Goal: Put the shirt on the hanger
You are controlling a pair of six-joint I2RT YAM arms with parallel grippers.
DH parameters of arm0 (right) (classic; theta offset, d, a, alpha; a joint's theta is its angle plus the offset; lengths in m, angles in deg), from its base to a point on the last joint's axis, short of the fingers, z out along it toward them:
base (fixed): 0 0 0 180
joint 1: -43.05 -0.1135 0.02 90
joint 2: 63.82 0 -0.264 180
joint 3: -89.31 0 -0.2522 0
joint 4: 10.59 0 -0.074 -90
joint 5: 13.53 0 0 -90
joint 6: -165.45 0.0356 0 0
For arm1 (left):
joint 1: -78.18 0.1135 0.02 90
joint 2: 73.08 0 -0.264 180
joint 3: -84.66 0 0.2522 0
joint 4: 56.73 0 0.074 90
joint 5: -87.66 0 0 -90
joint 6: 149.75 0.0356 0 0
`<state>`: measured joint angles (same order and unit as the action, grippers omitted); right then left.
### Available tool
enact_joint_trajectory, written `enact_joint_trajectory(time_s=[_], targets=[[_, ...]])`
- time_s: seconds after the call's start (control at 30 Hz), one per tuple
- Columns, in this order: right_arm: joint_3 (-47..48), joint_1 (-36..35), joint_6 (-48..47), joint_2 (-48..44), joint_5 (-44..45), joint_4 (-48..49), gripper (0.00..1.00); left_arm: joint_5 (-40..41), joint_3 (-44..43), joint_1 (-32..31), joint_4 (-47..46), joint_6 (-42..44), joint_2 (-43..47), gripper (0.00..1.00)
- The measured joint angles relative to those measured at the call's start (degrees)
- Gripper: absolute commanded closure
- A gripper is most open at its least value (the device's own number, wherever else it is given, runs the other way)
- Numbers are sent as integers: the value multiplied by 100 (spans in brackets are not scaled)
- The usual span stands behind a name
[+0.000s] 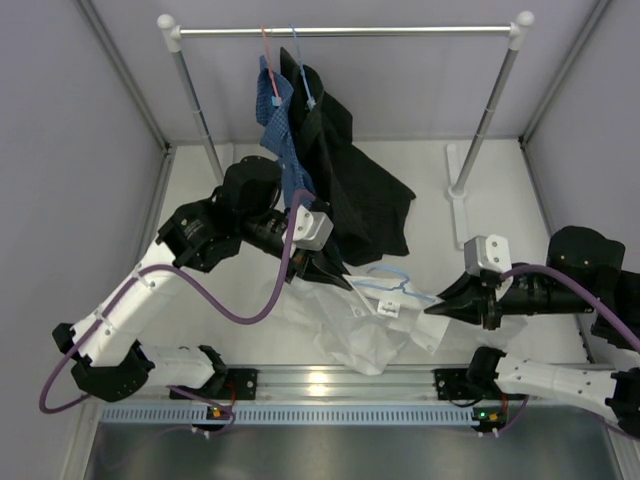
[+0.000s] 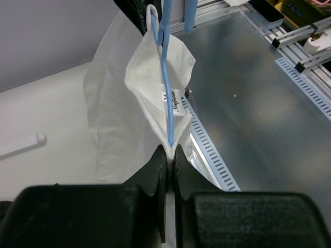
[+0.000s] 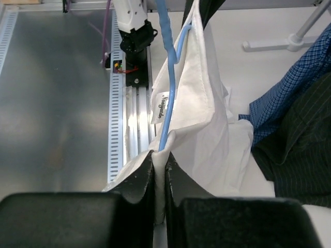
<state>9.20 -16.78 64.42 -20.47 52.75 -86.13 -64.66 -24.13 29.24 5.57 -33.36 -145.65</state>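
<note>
Shirt (image 1: 362,325) hangs bunched between the two arms, well above the front of the counter (image 1: 420,160), with the hanger (image 1: 385,289) lying across its upper part.

On the left, the left hand (image 1: 335,272) is pressed together. Its wrist view shows the fingers (image 2: 155,170) pinching a fold of white cloth where one end of the blue wire (image 2: 166,93) runs down into them. The black shirt (image 1: 355,195) and the blue checked shirt (image 1: 285,140) hang from the rail just behind this arm.

In the middle, the label (image 2: 175,101) and collar area sit against the wire, so the hanger seems to be inside the neck opening.

On the right, the right hand (image 1: 432,310) is likewise closed. Its fingers (image 3: 142,181) nip cloth together with the other end of the wire (image 3: 168,103).

This looks like the seating step, drawing each shoulder over its hanger end. To do it well, both pinches should hold firm and the hands should pull apart evenly. That keeps the wire level and stops the thin cloth sliding off one tip. An uneven pull would likely tip the hook. The left arm should also keep away from the dark garment behind it. How far the shoulders have seated cannot be judged from above.
</note>
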Motion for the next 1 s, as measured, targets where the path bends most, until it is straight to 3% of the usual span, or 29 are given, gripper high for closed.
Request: enact_joint_trajectory(time_s=[0.2,0.33,0.37,0.43,0.47,0.5,0.7,1.0], targets=[[-105,0,142,-214,835,260,100,289,20,0,-57,9,13,100],[-227,-7,350,-468,1696,501,100,796,236,-9,-575,-98,42,98],[-236,-7,398,-494,1838,544,100,942,341,-17,-793,-162,68,90],[-251,-7,531,-542,2153,603,100,1222,529,-31,-1187,-302,122,44],[-249,-4,577,-570,2369,614,100,1327,595,-28,-1224,-363,166,8],[-243,0,623,-640,2594,636,100,1423,693,-22,-1226,-444,249,2],[308,0,726,-922,3150,634,100,2352,785,2,-1574,-1064,726,2],[2411,-7,590,-581,3738,409,100,6207,903,11,-2424,-2173,1906,2]])
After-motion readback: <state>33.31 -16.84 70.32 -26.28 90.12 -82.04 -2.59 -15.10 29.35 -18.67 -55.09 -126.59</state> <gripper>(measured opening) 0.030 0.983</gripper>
